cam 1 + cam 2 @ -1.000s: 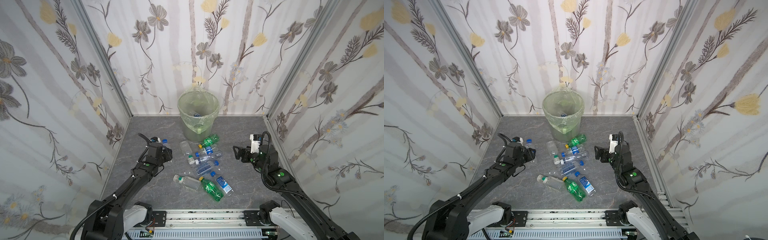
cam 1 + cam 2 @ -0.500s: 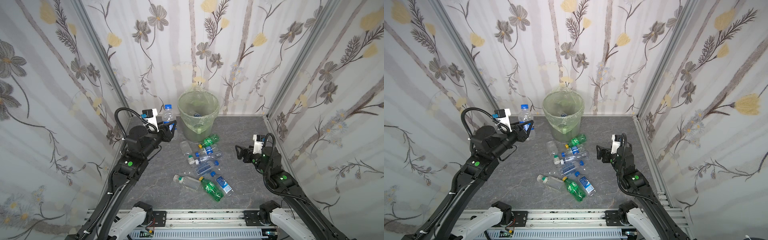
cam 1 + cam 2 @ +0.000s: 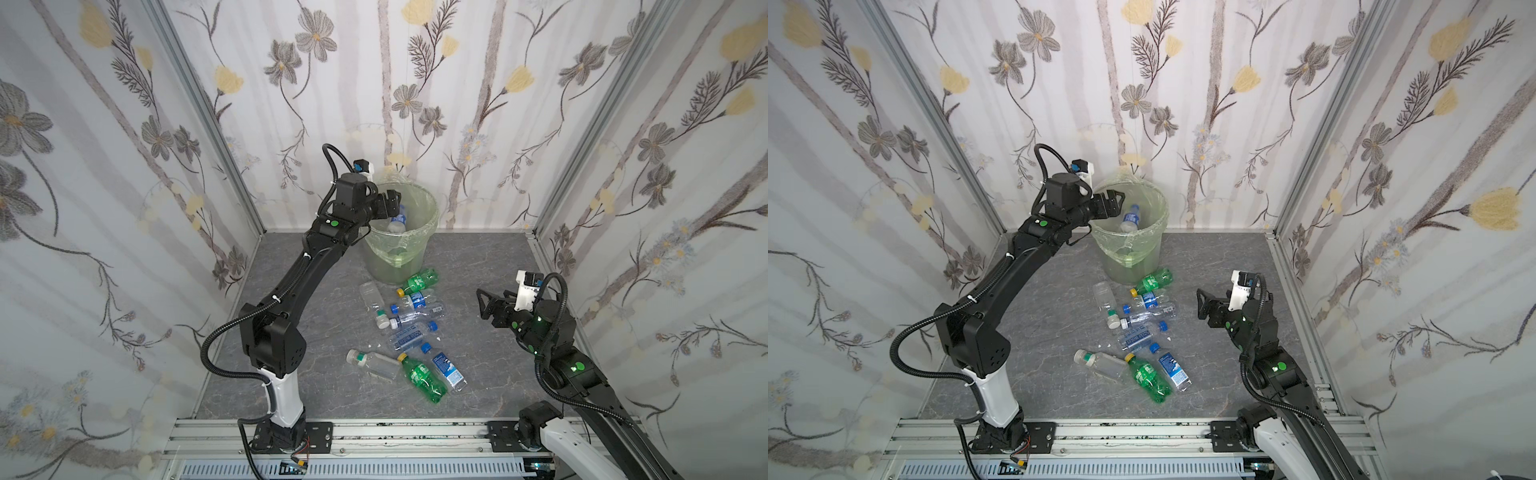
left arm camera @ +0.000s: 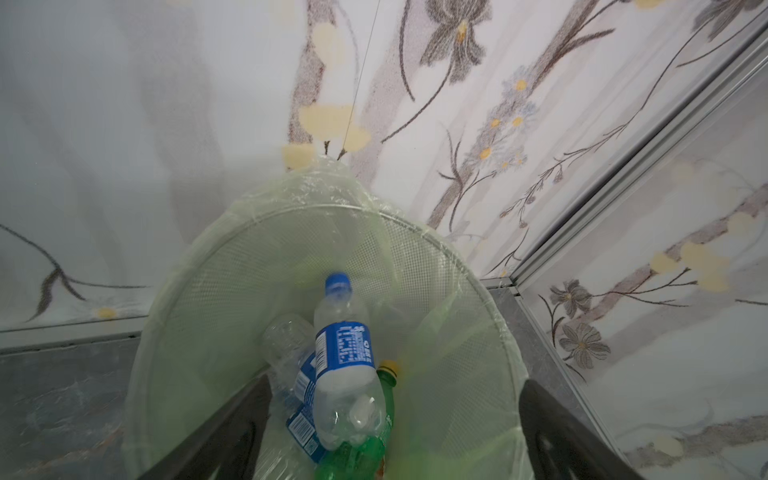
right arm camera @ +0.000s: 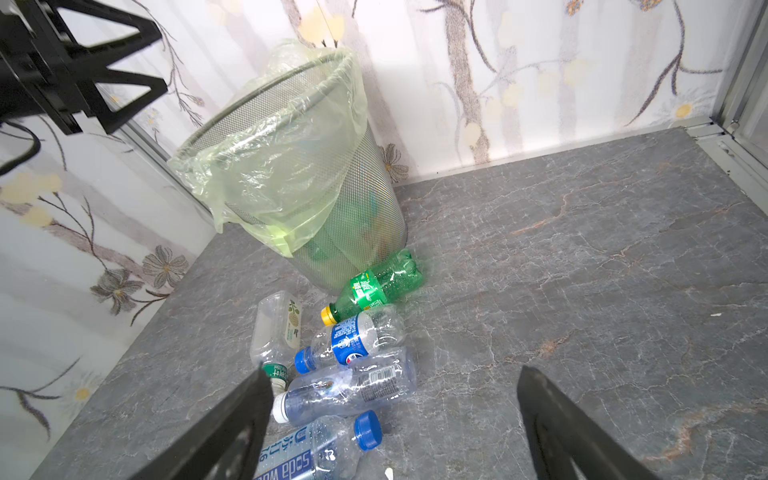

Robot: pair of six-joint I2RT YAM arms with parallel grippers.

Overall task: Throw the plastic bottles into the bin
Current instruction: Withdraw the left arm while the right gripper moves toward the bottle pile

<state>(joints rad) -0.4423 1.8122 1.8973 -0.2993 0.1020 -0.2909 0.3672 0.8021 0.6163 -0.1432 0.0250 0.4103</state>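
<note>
Presently several plastic bottles sit in the bin, upper centre; about eight lie on the floor; left gripper and right gripper wide, empty.

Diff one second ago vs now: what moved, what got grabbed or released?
The left gripper lifted a blue-capped bottle off the floor at the left, swung to the bin and opened its fingers: the bottle is loose, dropping in. Unchanged: the right gripper, open with only a slight shift, and the other bottles.
</note>
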